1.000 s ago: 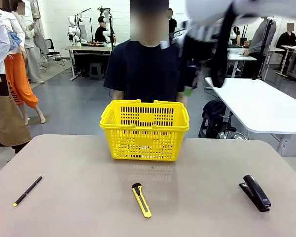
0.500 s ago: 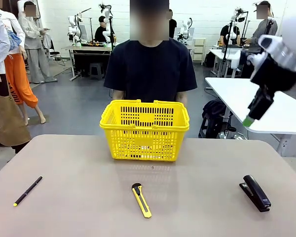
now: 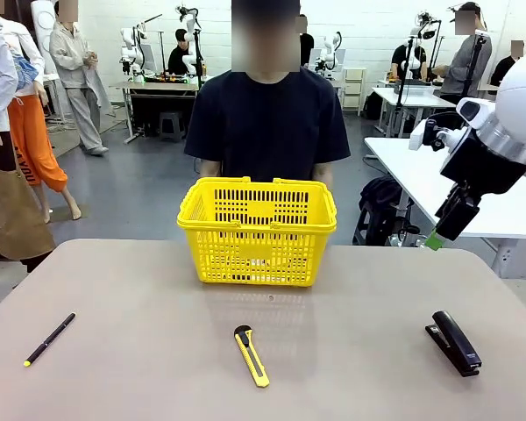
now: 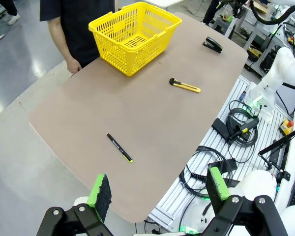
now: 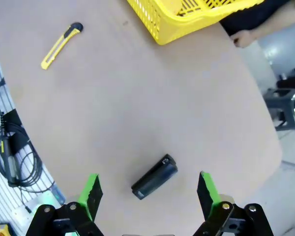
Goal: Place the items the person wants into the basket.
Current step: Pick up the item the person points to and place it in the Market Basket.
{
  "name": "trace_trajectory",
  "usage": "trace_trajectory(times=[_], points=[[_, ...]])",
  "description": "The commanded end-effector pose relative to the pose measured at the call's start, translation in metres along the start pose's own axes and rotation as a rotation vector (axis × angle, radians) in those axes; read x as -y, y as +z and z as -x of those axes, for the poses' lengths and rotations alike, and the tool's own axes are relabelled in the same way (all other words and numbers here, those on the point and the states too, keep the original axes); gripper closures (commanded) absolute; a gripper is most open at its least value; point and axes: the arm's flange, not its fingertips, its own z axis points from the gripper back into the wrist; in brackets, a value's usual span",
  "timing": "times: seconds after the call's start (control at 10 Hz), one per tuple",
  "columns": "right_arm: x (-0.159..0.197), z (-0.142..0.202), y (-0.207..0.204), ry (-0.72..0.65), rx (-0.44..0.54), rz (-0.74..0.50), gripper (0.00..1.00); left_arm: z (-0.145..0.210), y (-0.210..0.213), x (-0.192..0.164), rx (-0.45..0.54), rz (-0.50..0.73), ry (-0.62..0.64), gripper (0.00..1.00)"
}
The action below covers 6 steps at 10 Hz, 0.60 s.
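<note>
Utility knife not yet in the basket.
It lay untouched on the table in front of the basket; the left gripper and right gripper both hung wide open and empty, high above.

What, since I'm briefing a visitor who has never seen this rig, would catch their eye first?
The bright yellow basket stands at the far middle of the table, right in front of the person in the dark T-shirt. A yellow-and-black utility knife lies at the near middle. The right end effector hangs open in the air over the table's right side, above the black stapler.
</note>
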Motion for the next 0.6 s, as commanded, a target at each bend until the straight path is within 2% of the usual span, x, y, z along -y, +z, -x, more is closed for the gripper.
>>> trace_trajectory(times=[0.0,0.5], points=[[-0.004,-0.0003,0.0059,0.017,0.004,0.005,0.0,0.0012,0.0001,0.0013,0.009,0.007,-0.022,0.0],[-0.0041,-0.0022,0.0055,0.013,0.011,0.005,0.0,0.0012,0.0001,0.0013,0.009,0.007,-0.022,0.0]])
